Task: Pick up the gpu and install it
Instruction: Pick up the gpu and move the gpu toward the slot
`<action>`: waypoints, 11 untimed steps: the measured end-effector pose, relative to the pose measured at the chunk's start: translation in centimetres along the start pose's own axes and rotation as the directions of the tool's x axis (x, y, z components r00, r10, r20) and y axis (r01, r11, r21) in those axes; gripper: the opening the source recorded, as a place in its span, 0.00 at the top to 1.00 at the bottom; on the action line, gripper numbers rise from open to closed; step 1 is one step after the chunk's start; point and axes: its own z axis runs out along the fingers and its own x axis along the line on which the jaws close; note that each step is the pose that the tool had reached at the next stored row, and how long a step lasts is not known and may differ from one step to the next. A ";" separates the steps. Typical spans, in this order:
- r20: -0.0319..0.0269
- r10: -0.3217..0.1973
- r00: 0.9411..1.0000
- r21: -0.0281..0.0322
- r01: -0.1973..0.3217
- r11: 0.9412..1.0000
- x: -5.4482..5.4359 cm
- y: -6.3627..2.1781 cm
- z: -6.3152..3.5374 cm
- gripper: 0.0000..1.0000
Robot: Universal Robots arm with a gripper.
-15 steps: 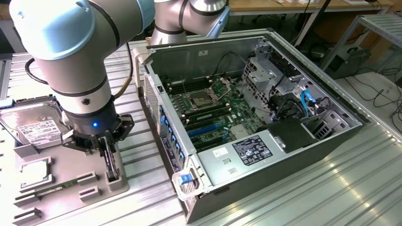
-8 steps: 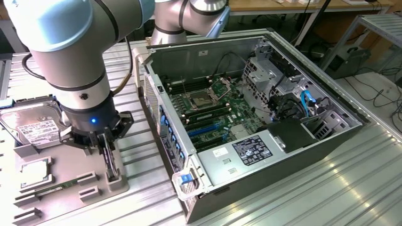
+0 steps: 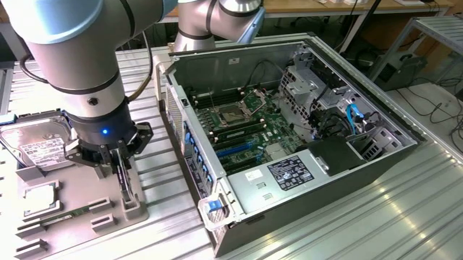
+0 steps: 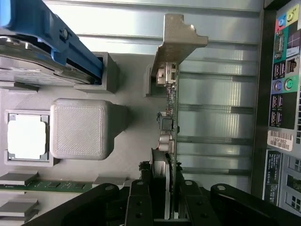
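The arm (image 3: 79,65) points its claw (image 3: 119,172) straight down at the tray (image 3: 79,189), on the exterior view's left, fingers clamped on the gpu (image 4: 169,123), which stands on edge in its slot. Its long axis runs alongside the case (image 3: 347,181), open just to the right, bracket (image 4: 176,42) clear of the claw.

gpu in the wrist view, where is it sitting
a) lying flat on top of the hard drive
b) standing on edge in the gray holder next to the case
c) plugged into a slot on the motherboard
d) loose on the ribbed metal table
b: the gpu stands on edge in a slot of the gray holder, its silver bracket at one end and the gripper over it, outside the open computer case.
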 end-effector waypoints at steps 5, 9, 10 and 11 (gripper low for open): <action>0.000 0.000 1.000 0.000 0.000 1.000 0.0 0.04 -1.31 0.73; 0.000 0.000 1.000 0.000 0.000 1.000 0.0 0.07 -2.11 0.73; 0.000 0.000 1.000 0.000 0.000 1.000 0.0 0.06 -2.10 0.73; 0.000 0.000 1.000 0.000 0.000 1.000 0.0 0.07 -2.10 0.73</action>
